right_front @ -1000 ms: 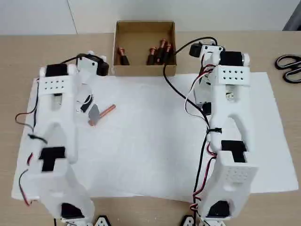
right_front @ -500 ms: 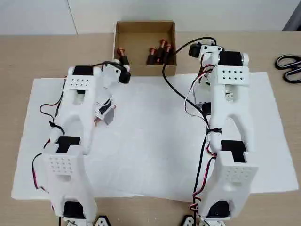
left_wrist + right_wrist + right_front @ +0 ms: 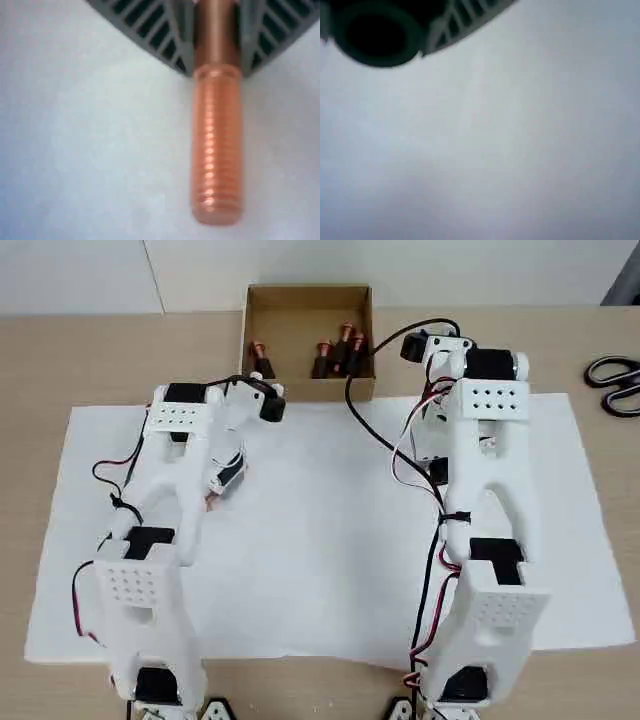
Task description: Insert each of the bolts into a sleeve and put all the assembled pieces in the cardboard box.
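Note:
A copper bolt sticks out threaded end first from between the grey ribbed fingers of my left gripper, which is shut on its smooth shank. From above, the left gripper hangs over the white sheet, in front of the cardboard box. A bit of the copper bolt shows under it. A black sleeve appears end-on beside a grey finger of my right gripper, which seems shut on it. The right arm stands right of the box. Several assembled pieces lie inside the box.
A white paper sheet covers the table between and around the arms. Black scissors lie at the far right edge. Black cables run from the box's right corner down along the right arm.
My left arm has swung right, toward the front of the box, over the bolt, which is now mostly hidden under it from above. The right arm has stayed where it was.

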Robot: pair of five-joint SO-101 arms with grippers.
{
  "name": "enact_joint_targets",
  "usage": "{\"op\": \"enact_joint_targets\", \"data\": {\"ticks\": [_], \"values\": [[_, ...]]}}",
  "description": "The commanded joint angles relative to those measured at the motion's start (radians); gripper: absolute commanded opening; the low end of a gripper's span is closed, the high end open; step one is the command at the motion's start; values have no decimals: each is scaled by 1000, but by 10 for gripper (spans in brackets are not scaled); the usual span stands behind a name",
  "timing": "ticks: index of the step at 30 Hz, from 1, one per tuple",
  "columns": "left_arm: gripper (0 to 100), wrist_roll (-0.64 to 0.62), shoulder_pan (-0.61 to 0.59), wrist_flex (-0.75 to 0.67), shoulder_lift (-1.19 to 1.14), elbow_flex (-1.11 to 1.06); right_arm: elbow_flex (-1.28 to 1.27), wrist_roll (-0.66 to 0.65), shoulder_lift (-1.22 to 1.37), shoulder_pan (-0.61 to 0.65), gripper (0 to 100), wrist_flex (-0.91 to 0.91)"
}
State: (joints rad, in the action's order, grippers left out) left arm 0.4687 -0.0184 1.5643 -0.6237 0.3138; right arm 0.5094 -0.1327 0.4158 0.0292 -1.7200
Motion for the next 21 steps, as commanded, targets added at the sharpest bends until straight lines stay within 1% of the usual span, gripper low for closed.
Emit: {"op": "enact_joint_targets", "data": {"ticks": [1,4,7,9,11,13,17,21], "values": [[5,23,-3,29,5,51,0,-5,-81,-4,4,-19],[5,29,11,98,5,124,0,-3,-81,-4,4,-19],[5,68,38,176,5,234,0,-3,-81,-4,4,-19],[5,92,52,189,5,294,0,-3,-81,-4,4,-19],[5,146,64,189,5,323,0,-3,-81,-4,4,-19],[5,267,77,189,5,328,0,-3,-81,-4,4,-19],[5,594,86,189,2,326,0,-3,-81,-4,3,-19],[5,804,86,189,-5,325,0,-3,-81,-4,3,-19]]}}
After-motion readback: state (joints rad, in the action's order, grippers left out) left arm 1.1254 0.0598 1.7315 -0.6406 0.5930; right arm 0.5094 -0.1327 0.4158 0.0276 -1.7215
